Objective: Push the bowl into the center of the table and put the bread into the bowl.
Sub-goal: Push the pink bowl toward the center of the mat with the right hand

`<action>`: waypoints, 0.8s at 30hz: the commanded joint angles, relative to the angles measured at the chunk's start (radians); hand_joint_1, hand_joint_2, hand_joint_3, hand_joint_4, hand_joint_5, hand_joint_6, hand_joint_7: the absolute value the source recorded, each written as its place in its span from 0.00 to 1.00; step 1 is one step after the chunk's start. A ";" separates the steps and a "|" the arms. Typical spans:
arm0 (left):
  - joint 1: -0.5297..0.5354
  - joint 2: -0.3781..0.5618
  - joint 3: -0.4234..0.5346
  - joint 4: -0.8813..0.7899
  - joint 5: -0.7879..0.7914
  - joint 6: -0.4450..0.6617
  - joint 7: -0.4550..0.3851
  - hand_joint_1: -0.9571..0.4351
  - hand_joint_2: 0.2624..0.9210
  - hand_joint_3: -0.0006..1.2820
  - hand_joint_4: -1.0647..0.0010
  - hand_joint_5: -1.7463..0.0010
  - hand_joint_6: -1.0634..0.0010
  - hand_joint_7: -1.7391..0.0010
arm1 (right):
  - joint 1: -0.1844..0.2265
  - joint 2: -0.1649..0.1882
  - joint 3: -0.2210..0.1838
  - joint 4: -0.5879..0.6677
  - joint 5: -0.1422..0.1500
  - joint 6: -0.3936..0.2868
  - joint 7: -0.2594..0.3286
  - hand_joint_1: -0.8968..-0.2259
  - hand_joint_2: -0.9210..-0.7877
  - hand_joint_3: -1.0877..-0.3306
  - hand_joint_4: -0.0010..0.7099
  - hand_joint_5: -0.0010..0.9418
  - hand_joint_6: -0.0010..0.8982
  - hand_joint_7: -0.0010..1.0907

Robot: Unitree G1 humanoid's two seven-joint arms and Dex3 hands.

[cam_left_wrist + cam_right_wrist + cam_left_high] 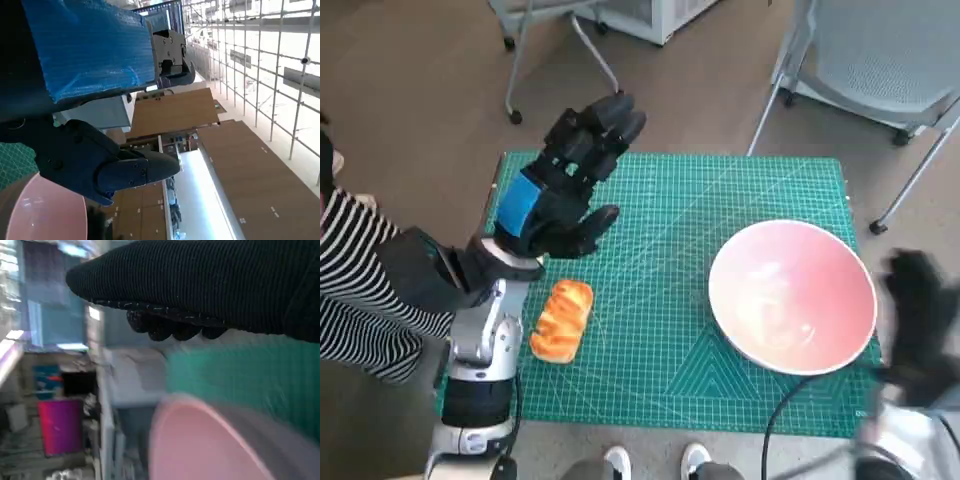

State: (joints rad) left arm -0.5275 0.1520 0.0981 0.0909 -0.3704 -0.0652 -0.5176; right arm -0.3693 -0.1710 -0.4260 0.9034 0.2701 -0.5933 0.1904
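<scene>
The pink bowl sits on the right part of the green cutting mat, upright and with nothing in it. A golden loaf of bread lies on the mat's left side. My left hand hovers above the mat just beyond the bread, fingers spread and holding nothing. My right hand, blurred, is right beside the bowl's right rim; whether it touches the rim is unclear. The left wrist view shows the bowl's rim under my left hand. In the right wrist view the bowl lies below the glove.
A person in a striped sleeve sits at the left edge. Wheeled chair legs stand beyond the table, and a grey chair at the far right. A black cable runs off the mat's near edge.
</scene>
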 commanded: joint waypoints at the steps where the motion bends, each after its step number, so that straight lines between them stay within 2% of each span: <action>1: 0.000 0.017 0.014 -0.023 -0.016 0.005 -0.005 0.27 0.79 0.42 1.00 0.85 1.00 0.65 | -0.035 0.031 0.008 0.056 0.032 0.005 0.052 0.49 0.00 0.28 0.26 0.01 0.11 0.44; 6: 0.010 0.026 0.020 -0.033 -0.019 0.006 -0.009 0.26 0.84 0.37 1.00 0.85 1.00 0.67 | -0.072 0.069 0.016 0.079 0.057 0.006 0.114 0.48 0.00 0.27 0.26 0.01 0.11 0.43; 11: 0.017 0.033 0.025 -0.034 -0.019 0.000 -0.016 0.26 0.92 0.31 1.00 0.87 1.00 0.70 | -0.097 0.098 0.029 0.088 0.069 0.015 0.153 0.46 0.00 0.27 0.25 0.00 0.10 0.43; 15: 0.021 0.038 0.029 -0.034 -0.018 -0.002 -0.020 0.26 0.97 0.26 0.99 0.87 1.00 0.71 | -0.117 0.112 0.039 0.083 0.071 0.031 0.167 0.46 0.00 0.26 0.24 0.00 0.09 0.43; 24: 0.031 0.053 0.040 -0.024 -0.014 -0.015 -0.021 0.26 1.00 0.22 0.99 0.88 1.00 0.71 | -0.164 0.139 0.059 0.065 0.070 0.057 0.167 0.45 0.00 0.26 0.25 0.01 0.09 0.44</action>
State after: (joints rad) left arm -0.5142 0.1945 0.1316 0.0668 -0.3872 -0.0644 -0.5360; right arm -0.5258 -0.0499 -0.3748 0.9650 0.3321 -0.5575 0.3570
